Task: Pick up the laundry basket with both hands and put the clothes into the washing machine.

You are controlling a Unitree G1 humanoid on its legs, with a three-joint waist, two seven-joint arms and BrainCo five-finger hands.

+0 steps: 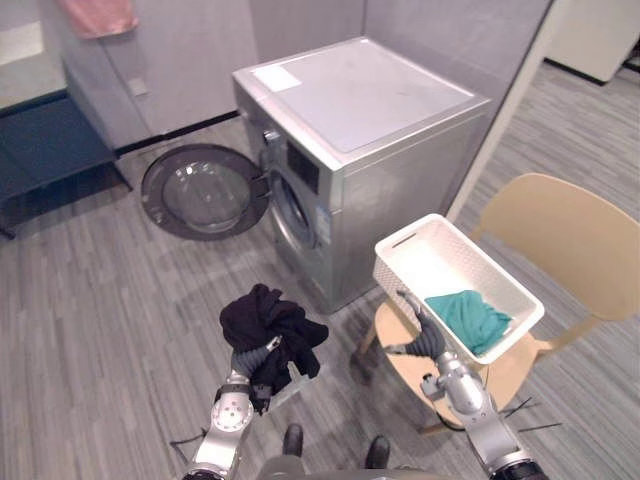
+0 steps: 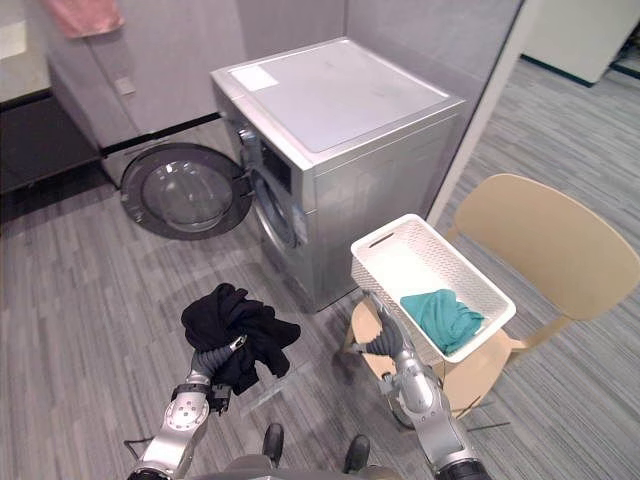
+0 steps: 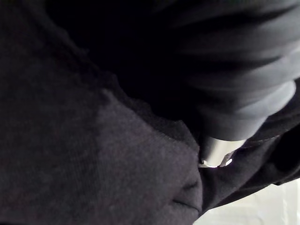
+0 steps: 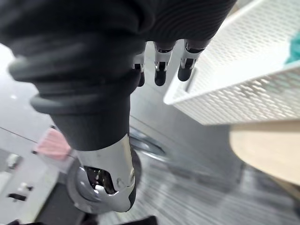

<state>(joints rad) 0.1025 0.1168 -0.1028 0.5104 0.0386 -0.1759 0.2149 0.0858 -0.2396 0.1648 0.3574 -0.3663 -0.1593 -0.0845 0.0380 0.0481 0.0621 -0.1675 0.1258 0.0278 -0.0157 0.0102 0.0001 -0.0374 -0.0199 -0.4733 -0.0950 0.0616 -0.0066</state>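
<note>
Left hand (image 1: 252, 357): fingers buried in a bunched black garment (image 1: 270, 320), so the grip cannot be read; the cloth rides on top of the hand and droops over it, well off the floor (image 1: 100, 330). Right hand (image 1: 425, 343): fingers (image 4: 160, 70) straight and loosely spread, holding nothing, just beside the near corner of the basket (image 1: 432, 262); contact cannot be told. The basket is white perforated plastic and sits tilted on the seat of a tan chair (image 1: 575, 235), with one teal garment (image 1: 470, 318) lying at its near end. Judgement: the black garment is light, limp and not fragile, and it will sag and trail, so loose ends could catch on the door rim; a gathered handful is best. The basket looks light and stiff, and a slot in its far end wall looks like the natural hold. On that tilt it may slide off the seat. The washing machine (image 1: 370, 110) stands ahead, its round door (image 1: 205, 190) swung wide to the left and its drum opening (image 1: 293, 208) facing open floor. There is good room on the left for the approach. It is tighter on the right, where the chair crowds the machine's corner.
</note>
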